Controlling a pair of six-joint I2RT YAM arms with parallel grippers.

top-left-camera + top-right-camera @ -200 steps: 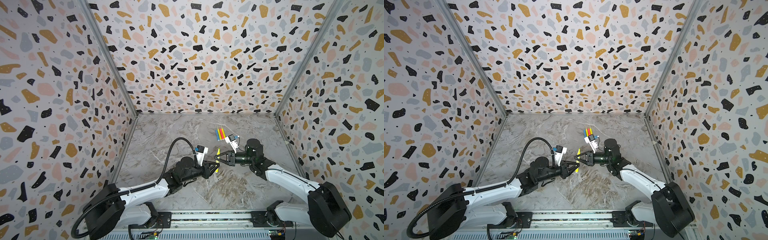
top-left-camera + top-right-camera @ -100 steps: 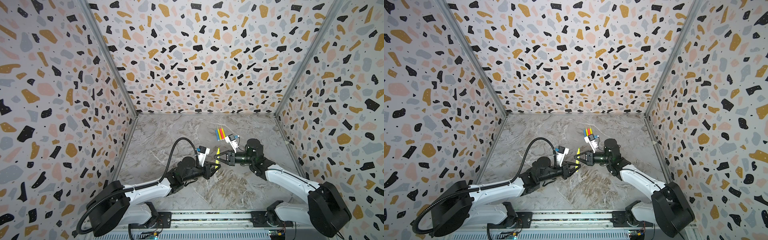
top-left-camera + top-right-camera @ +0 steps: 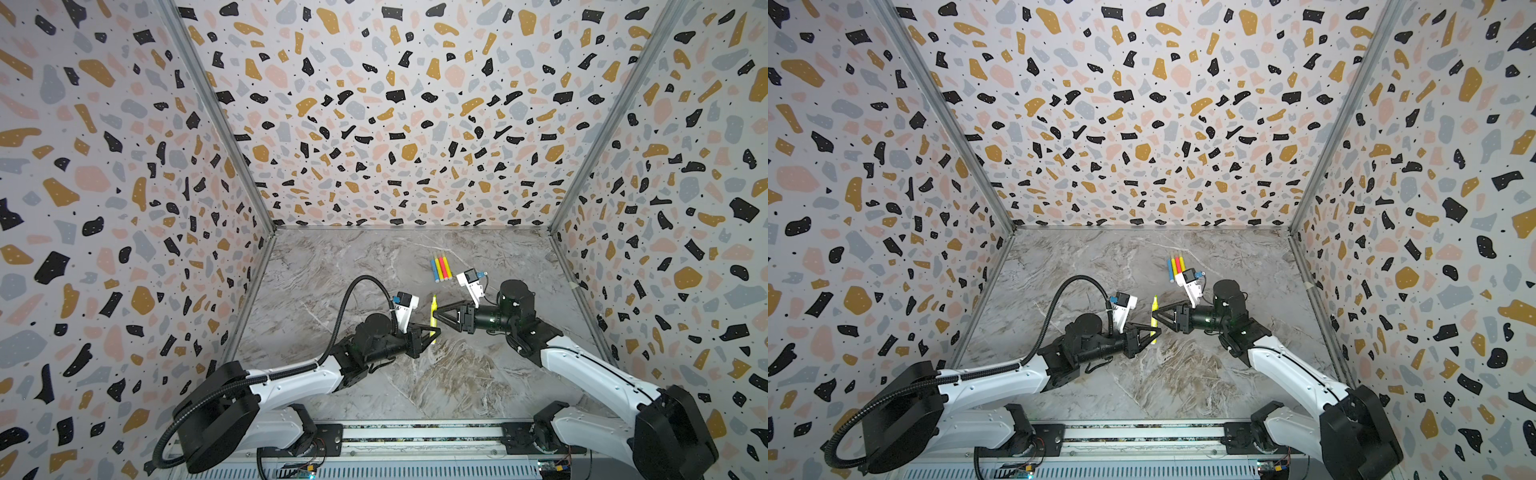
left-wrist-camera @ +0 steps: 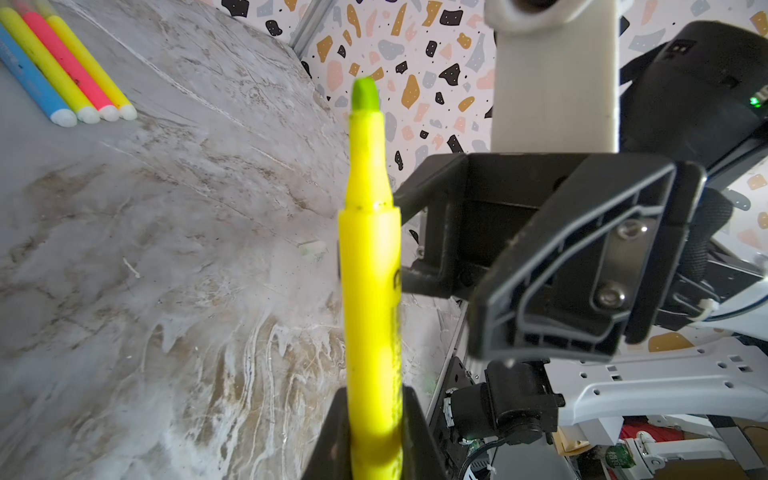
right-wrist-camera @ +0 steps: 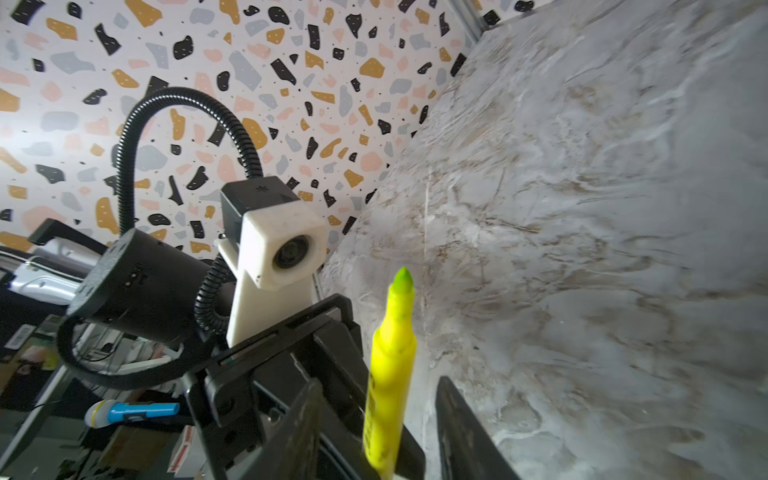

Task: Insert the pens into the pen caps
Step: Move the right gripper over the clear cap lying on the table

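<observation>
Left claw [image 3: 433,333] grips yellow pen [image 3: 434,308]; right claw [image 3: 437,314] parted around it

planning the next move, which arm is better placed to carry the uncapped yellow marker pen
Left. The left hand is shut on the uncapped yellow marker pen; the right hand stands open around it, not touching.

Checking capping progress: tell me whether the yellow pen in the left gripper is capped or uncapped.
Uncapped: the yellow pen in the left gripper shows a bare green tip in both wrist views.
</observation>
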